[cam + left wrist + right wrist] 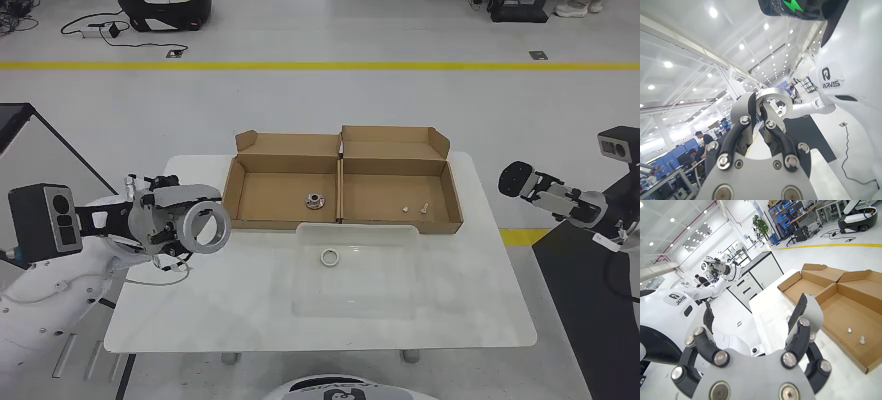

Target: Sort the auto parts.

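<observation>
The left claw [757, 103] is clamped on a big ring [223, 235] above the worktop's [200, 310] left edge; the right claw [755, 302] gapes wide off the right edge. Along the far edge the left box [265, 195] holds a gear [314, 200], the right box [385, 195] two bolts [405, 210]; a clear tray [385, 288] mid-worktop holds a small ring [329, 258].

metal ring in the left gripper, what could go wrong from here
1. The left gripper pinches the metal ring by one wall, one finger inside, one outside; it could twist or slip.
2. It hangs near the left edge of the table, close to the left box; a drop might roll off.
</observation>
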### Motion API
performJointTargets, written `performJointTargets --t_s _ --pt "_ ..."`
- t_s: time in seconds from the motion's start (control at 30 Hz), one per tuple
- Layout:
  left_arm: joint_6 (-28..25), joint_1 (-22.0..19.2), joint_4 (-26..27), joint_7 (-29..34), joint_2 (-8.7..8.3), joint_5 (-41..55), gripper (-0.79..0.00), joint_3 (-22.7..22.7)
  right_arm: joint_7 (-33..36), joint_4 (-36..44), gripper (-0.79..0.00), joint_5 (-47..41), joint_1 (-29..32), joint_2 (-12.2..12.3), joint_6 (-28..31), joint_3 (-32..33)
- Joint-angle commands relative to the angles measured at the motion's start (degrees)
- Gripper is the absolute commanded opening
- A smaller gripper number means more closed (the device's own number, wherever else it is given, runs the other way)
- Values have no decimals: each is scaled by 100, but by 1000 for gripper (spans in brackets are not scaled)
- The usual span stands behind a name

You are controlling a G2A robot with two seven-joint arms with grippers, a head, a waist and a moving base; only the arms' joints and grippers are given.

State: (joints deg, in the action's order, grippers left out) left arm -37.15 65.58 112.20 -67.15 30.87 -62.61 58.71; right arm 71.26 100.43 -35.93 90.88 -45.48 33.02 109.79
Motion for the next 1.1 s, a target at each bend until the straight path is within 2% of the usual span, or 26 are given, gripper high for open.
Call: performJointTargets --t_s 0.0,0.4,0.8,0.93,1.07 --pt "13 42 65 -12 25 111 -785 10 0 0 0 0 0 0 0 0" --pt "222 242 378 -222 192 473 -785 35 0 0 0 0 0 0 0 0" --pt "-72 475 -189 156 229 -158 -785 412 0 0 0 0 0 0 0 0" --pt "-94 594 -174 439 247 -175 -785 559 0 0 0 0 0 0 0 0" --pt "-157 712 -88 375 288 39 -785 675 0 0 0 0 0 0 0 0"
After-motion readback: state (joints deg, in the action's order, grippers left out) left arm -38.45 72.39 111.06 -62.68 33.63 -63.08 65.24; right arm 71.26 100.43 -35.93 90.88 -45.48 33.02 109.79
